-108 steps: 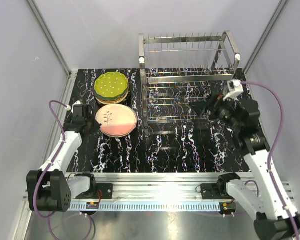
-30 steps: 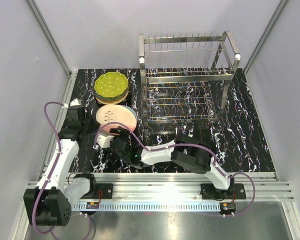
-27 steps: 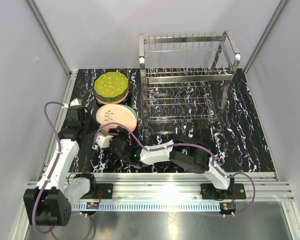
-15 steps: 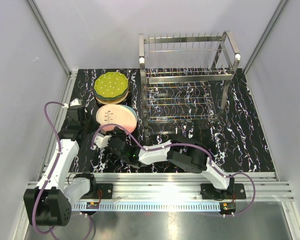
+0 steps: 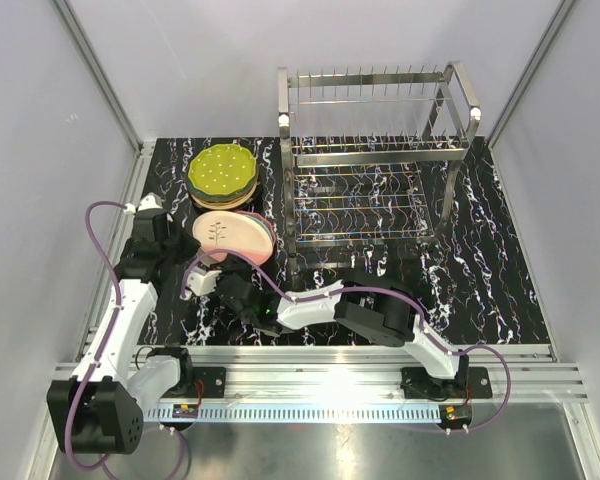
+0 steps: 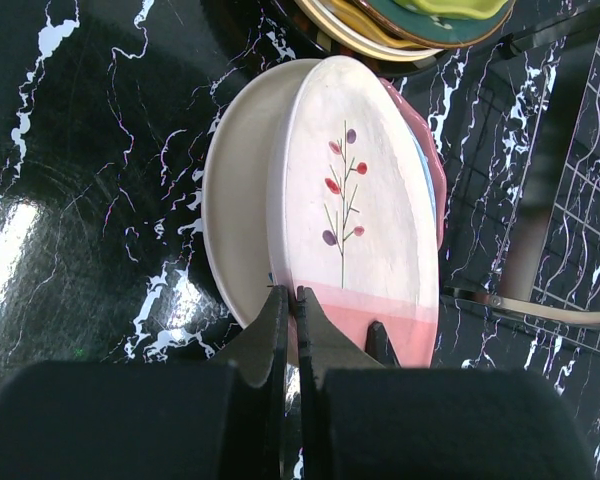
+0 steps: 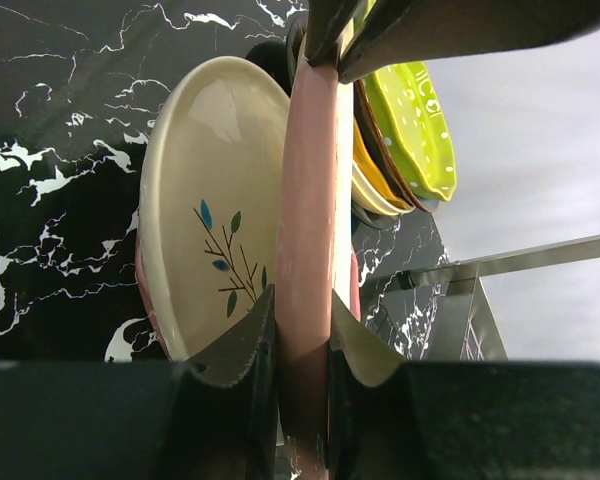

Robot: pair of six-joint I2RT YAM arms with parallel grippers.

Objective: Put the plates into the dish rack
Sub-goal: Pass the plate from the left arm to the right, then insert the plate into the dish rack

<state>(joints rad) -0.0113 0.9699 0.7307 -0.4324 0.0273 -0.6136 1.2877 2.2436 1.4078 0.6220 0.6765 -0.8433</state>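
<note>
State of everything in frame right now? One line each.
Pink-and-cream plate: tilted up off the pile, gripped at two rim spots.
Left end effector: shut on that plate's rim.
Right end effector: shut on its pink edge.
Leaf-pattern plate: lying beneath, not gripped.
Green-dotted stack: stacked flat, untouched.
Dish rack: upright, no plates in it.

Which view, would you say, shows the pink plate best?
Left wrist: the pink plate shows nearly its whole painted face. The right wrist sees it edge-on between its fingers; the top view shows it small.
</note>
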